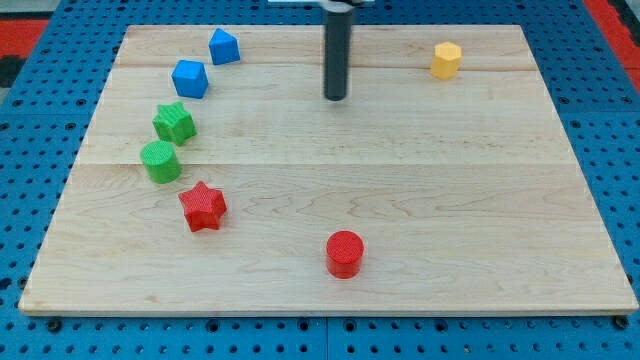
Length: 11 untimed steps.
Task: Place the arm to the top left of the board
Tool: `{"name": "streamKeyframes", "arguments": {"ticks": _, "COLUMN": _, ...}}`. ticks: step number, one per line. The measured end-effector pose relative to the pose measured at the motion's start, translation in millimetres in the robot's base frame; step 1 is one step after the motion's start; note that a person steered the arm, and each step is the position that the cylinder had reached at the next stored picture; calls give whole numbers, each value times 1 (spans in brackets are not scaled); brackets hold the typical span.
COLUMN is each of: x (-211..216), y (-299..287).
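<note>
Camera view, my tip (335, 98) a straight dark rod with no pincer to judge, resting on the pale wooden board (400, 200) near the view's top centre, right of the blue cube (190, 78)

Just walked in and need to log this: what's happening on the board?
My tip rests on the wooden board near the view's top centre, touching no block. The blue blocks lie to its left, the yellow block to its right. Green and red blocks sit lower. The top left corner is not yet reached.
</note>
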<state>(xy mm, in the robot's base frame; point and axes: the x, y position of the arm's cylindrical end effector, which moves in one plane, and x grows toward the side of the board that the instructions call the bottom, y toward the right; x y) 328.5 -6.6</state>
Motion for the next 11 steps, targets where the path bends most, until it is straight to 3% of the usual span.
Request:
{"name": "streamKeyframes", "arguments": {"ticks": 4, "x": 12, "y": -169}}
{"name": "streamKeyframes", "arguments": {"ticks": 5, "x": -10, "y": -225}}
{"name": "streamKeyframes", "arguments": {"ticks": 7, "x": -101, "y": -207}}
{"name": "streamKeyframes", "arguments": {"ticks": 8, "x": -100, "y": -154}}
{"name": "streamKeyframes", "arguments": {"ticks": 11, "x": -91, "y": -110}}
